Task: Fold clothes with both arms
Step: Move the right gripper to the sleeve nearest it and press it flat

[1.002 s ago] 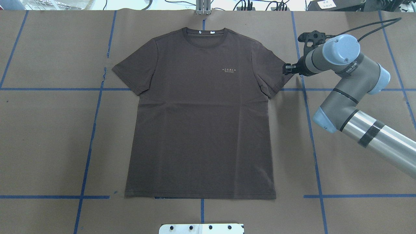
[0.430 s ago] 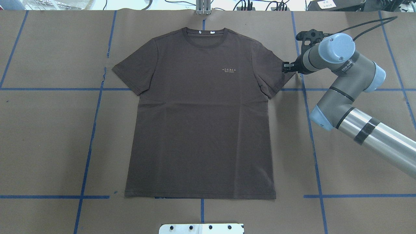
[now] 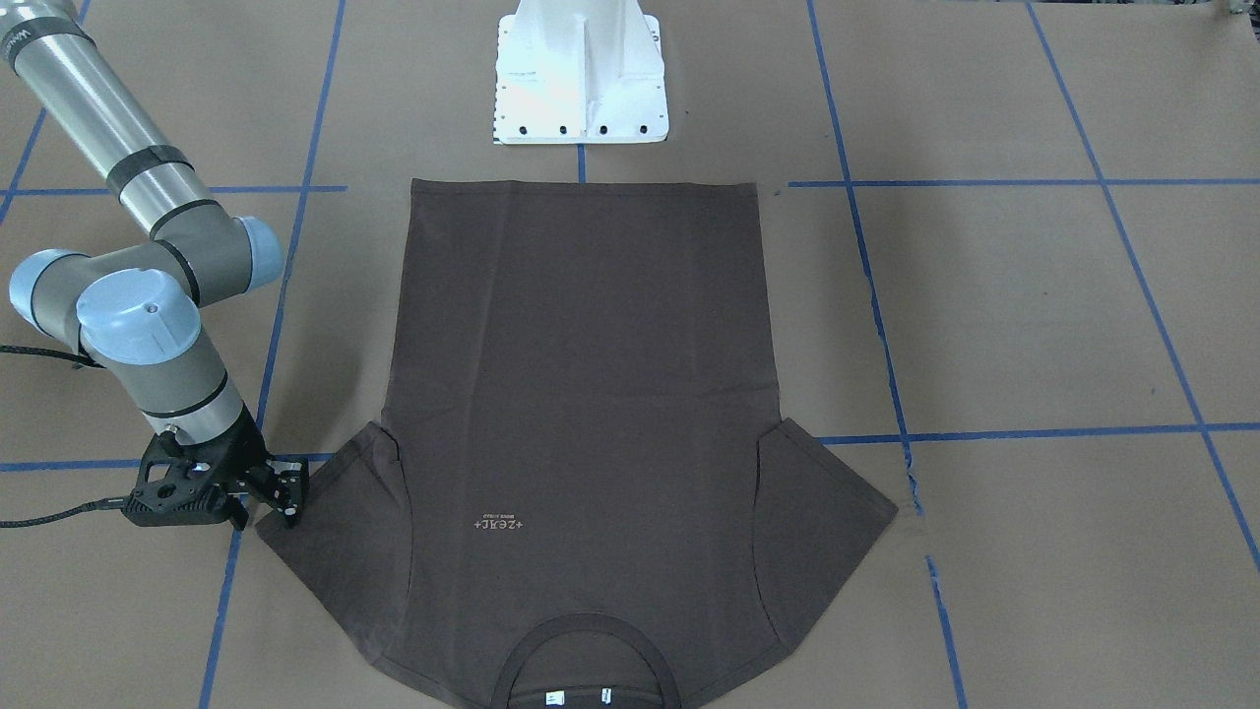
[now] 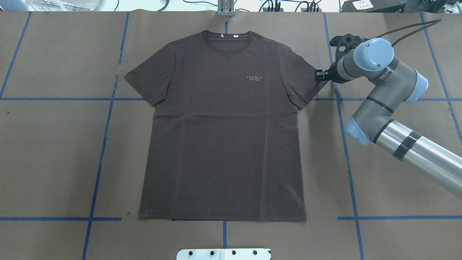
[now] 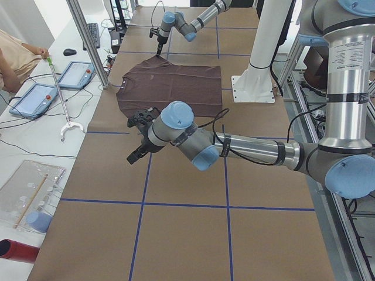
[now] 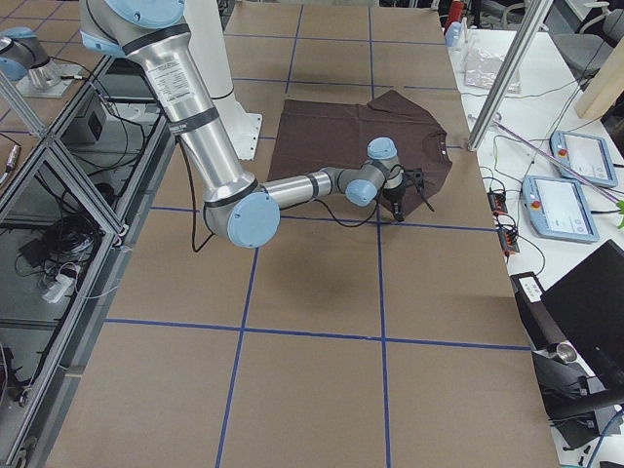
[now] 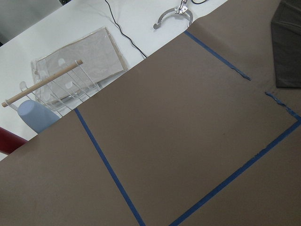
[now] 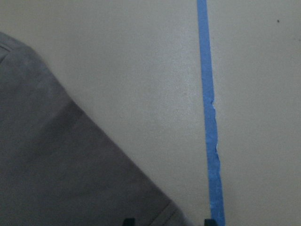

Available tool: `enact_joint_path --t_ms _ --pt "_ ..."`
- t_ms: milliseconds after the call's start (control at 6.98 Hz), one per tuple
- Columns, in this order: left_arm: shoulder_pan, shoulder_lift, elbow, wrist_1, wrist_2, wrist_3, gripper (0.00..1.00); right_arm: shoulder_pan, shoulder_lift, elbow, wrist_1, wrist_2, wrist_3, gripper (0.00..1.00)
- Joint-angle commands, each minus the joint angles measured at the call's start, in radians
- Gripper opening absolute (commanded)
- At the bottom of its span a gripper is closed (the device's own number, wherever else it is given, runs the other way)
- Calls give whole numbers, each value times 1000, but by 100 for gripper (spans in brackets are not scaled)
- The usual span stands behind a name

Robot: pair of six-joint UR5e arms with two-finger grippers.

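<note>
Right gripper [image 4: 318, 76] sits low at the T-shirt [image 4: 223, 144] sleeve tip, jaws apart to straddle its corner. Left gripper [image 5: 135, 155] hangs clear of the cloth; opening unreadable.

The T-shirt [image 4: 223, 137] lies flat on the table [image 4: 54, 162] before me, collar at the far side. My right gripper [image 4: 318, 76] sits at the sleeve tip on my right.

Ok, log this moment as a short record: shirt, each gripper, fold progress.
shirt: dark brown T-shirt, flat, logo side up, collar away from the robot
right gripper: low at the tip of the sleeve on the robot's right, jaws apart, nothing lifted
left gripper: over bare brown paper, clear of the T-shirt; open or shut cannot be told
folds made: none
</note>
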Motion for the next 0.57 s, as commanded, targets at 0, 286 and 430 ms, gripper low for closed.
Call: enact_joint_path --t_ms 0,286,430 --pt "-2 1 -1 -1 -1 0 100 0 8 -2 0 -1 6 33" --pt "-2 3 -1 -1 -1 2 100 4 10 -11 14 -1 9 0" --pt "-2 3 -1 -1 -1 2 100 4 8 -14 18 -1 9 0"
